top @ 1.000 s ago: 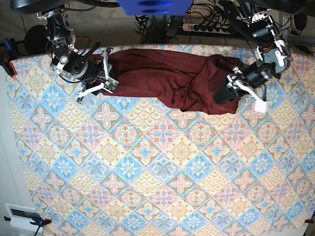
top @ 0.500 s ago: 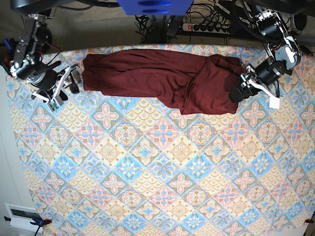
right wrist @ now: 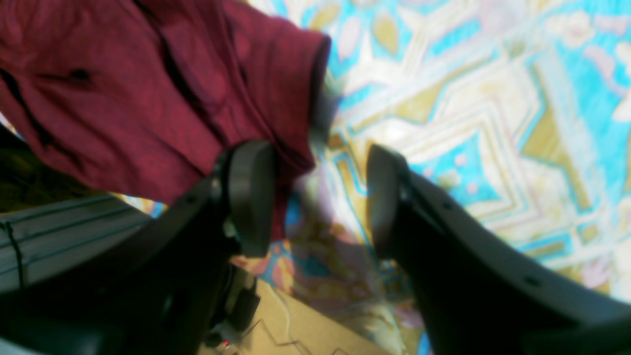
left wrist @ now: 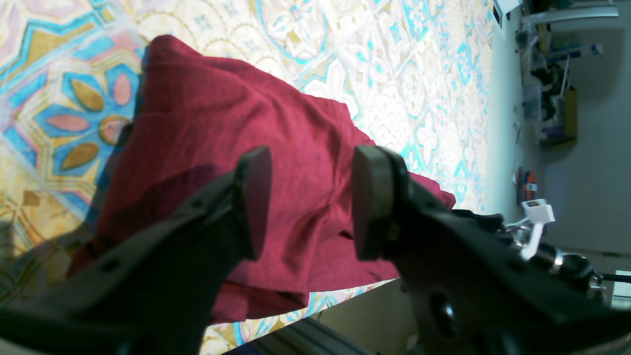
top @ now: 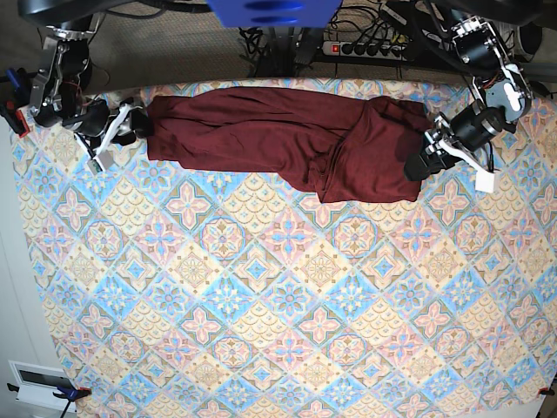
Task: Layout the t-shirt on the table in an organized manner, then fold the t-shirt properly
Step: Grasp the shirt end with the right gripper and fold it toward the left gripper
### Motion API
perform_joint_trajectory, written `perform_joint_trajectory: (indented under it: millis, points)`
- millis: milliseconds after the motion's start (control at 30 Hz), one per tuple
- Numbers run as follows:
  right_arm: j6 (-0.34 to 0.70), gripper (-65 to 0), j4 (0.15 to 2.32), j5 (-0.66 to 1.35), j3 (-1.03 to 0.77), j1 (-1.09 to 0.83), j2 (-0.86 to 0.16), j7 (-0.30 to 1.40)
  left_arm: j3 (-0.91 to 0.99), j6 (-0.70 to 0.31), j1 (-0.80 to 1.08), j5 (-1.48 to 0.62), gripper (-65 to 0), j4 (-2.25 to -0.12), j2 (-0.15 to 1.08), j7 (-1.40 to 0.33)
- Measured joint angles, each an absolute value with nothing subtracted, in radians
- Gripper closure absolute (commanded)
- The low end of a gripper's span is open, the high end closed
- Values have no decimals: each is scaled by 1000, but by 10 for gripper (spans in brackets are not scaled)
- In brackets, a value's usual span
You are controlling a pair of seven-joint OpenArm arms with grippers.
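**Shirt lying loose on the table between both grippers**

Right gripper (right wrist: pixel 315 197) is seen w/ jaws apart, empty, shirt (top: pixel 287 139) edge just beside its inner finger. Left gripper (left wrist: pixel 310 202) is parted over cloth; none is grasped. Shirt's long axis runs left-right along upper edge of the table (top: pixel 261 331), base view.

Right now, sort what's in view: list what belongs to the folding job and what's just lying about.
Belongs to the job:
t-shirt
table
left gripper
right gripper

Just lying about:
power strip
cables
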State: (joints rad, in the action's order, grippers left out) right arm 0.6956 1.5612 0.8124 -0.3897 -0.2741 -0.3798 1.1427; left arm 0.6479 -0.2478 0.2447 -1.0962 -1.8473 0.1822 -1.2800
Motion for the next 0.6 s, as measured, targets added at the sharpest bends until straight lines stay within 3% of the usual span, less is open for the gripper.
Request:
perform_joint_trajectory:
  millis: [200,600]
  points:
    - [696,-289,1555,824,-296,-264,-359,1107,648,-248,246,-1097,-263,-1847,181,-1280]
    - [712,-286,1459,902,-285,-253,-264,1050,649,-248,246,-1097,-263,-1847,180,-1280]
